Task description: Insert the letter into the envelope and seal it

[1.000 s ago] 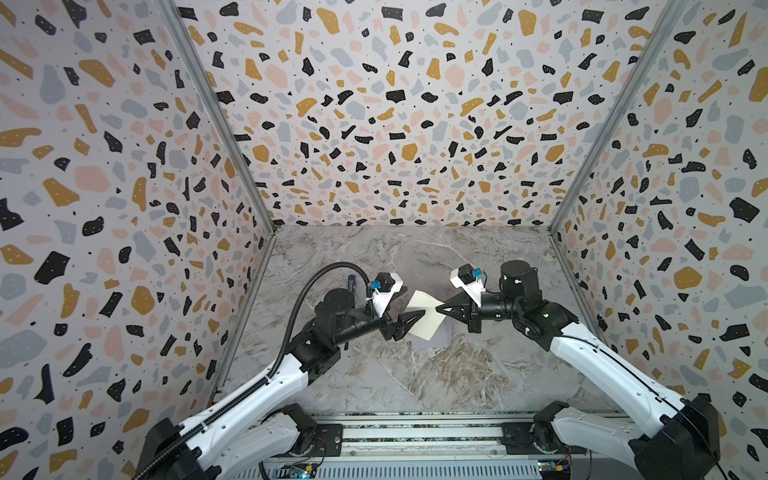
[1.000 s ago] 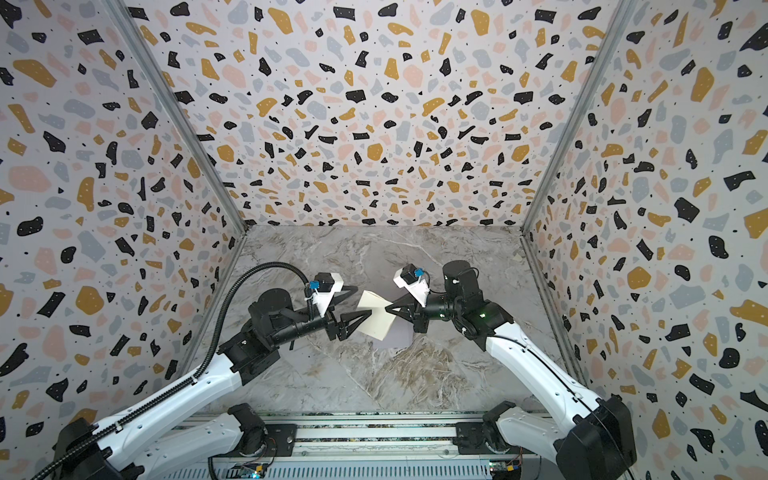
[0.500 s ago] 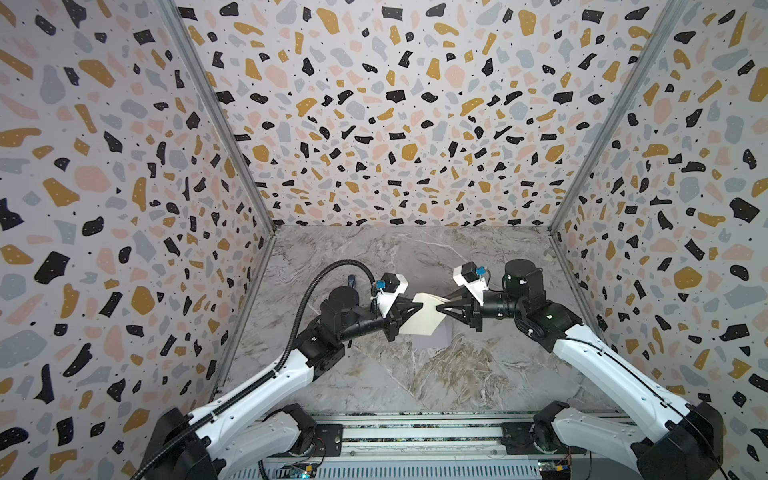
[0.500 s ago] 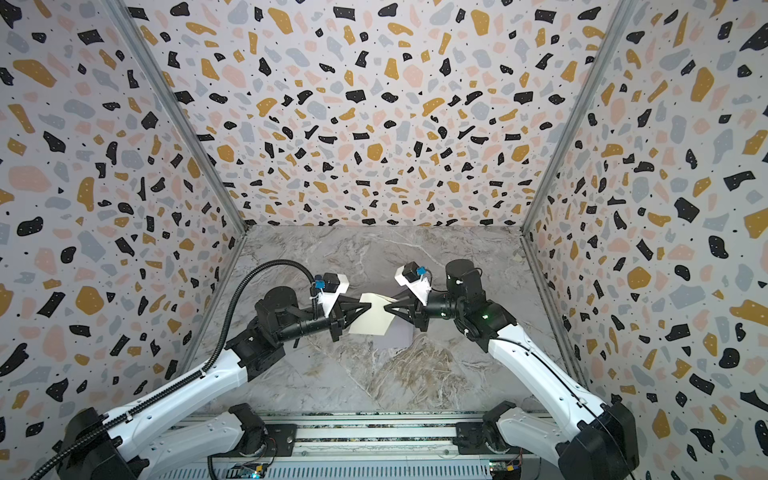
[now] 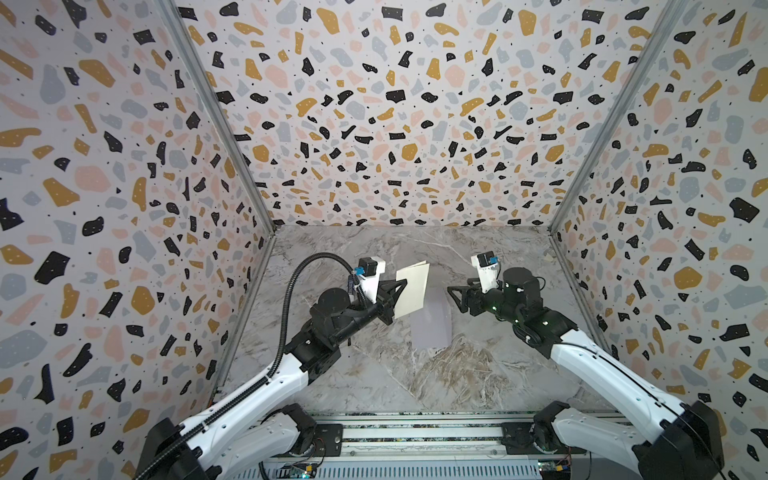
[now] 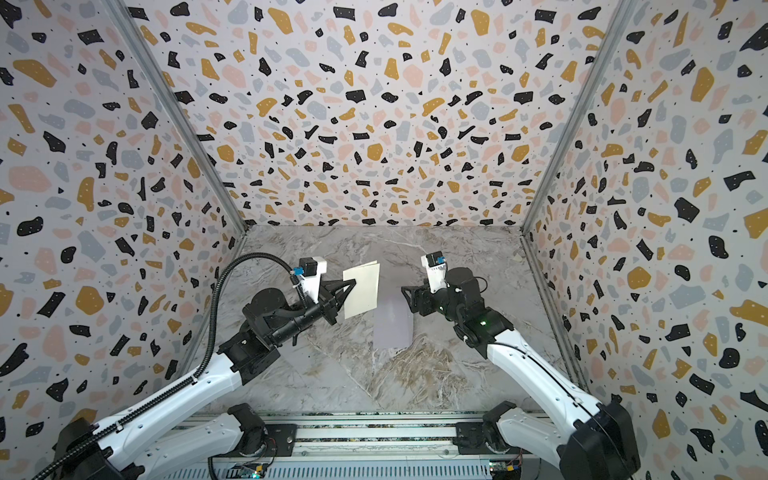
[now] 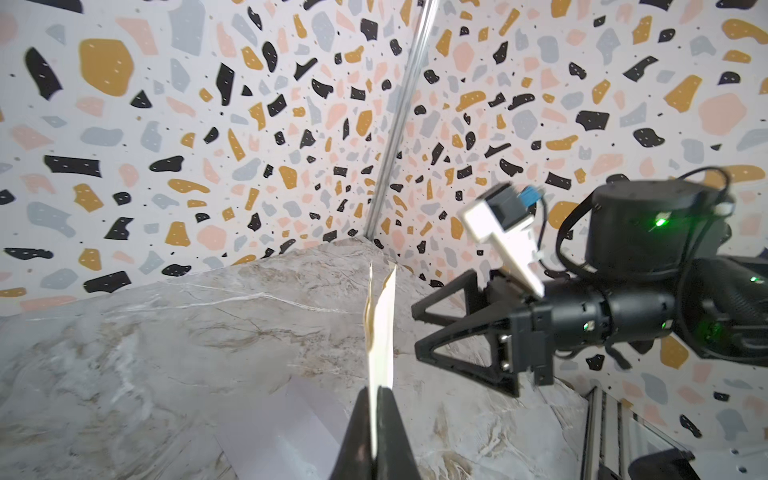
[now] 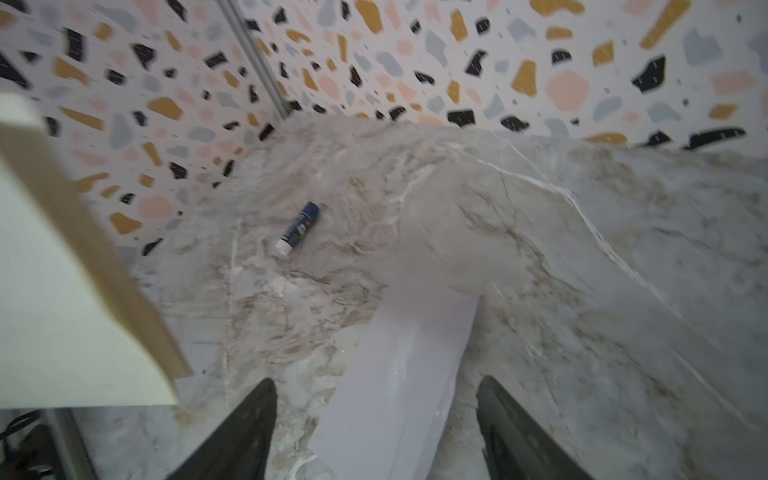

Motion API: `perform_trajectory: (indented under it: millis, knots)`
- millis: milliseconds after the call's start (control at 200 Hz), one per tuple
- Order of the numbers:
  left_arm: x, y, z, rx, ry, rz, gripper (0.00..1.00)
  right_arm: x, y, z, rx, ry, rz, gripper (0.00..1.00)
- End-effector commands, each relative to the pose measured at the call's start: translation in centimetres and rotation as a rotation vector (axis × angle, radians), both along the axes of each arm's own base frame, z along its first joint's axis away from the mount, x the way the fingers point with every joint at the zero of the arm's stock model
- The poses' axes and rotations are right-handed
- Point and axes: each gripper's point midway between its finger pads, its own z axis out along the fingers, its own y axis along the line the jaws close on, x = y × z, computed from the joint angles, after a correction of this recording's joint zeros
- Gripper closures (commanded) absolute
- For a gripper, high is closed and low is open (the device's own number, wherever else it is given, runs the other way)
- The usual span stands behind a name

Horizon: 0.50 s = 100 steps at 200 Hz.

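Left pincer (image 5: 399,293) clenched on one edge of the letter (image 5: 413,286), holding the sheet on edge, clear of the tabletop (image 5: 365,374). The envelope (image 5: 432,324) lies flat on the tabletop, partly overlapped by the raised letter in both top views. Right pincer (image 5: 454,298) released and empty, close by the envelope. A glue stick (image 8: 298,227) lies apart.

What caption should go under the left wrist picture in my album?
Left gripper pinches the tan letter, lavender envelope lying on the table, right gripper open nearby.
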Motion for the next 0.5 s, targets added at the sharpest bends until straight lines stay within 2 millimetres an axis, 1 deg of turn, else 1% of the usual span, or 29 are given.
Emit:
perform_trajectory:
  millis: [0,45,135,215,340,496]
  knots:
    - [0.7,1.0,-0.1,-0.017,0.013,0.068,1.0,1.2,-2.1,-5.1,-0.054,0.162,-0.187,0.24]
    - [0.8,1.1,-0.3,-0.012,0.02,0.077,1.0,1.4,-1.9,-6.5,-0.058,0.2,-0.199,0.25]
    - [0.8,1.2,-0.4,-0.01,0.023,0.083,1.0,1.7,-1.7,-9.0,-0.077,0.263,-0.214,0.31]
    - [0.8,1.3,-0.5,-0.011,0.025,0.085,1.0,1.9,-1.2,-10.8,-0.086,0.305,-0.207,0.37]
    - [1.0,1.4,-0.9,-0.01,0.032,0.098,1.0,2.2,-0.4,-12.5,-0.082,0.347,-0.19,0.48]
    - [1.1,1.4,-1.1,-0.033,0.043,0.1,1.0,2.8,0.6,-13.6,-0.07,0.373,-0.166,0.69]
